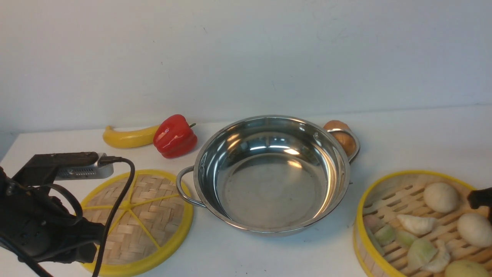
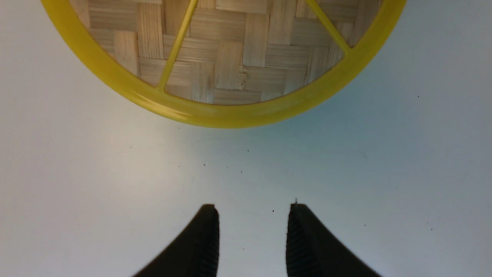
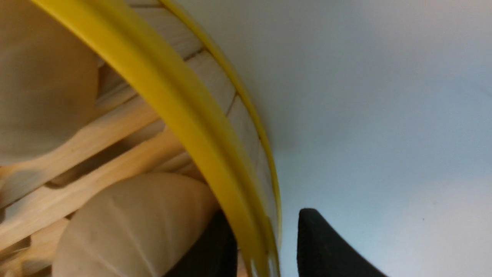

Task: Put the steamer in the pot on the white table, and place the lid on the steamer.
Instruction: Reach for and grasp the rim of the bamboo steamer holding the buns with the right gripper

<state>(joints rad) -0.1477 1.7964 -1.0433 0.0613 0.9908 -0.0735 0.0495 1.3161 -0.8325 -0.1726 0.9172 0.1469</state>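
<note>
White table (image 1: 269, 254) under a pale wall carries the empty pot (image 1: 215, 161) in the middle, the lid (image 1: 153, 215) lying flat at its left and the steamer (image 1: 358, 219), loaded with buns, at its right. Left gripper (image 2: 253, 209) hangs open over bare tabletop just short of the lid's rim, holding nothing. Right gripper (image 3: 266, 219) straddles the steamer's wall, one finger inside and one outside, jaws part open, not clamped
</note>
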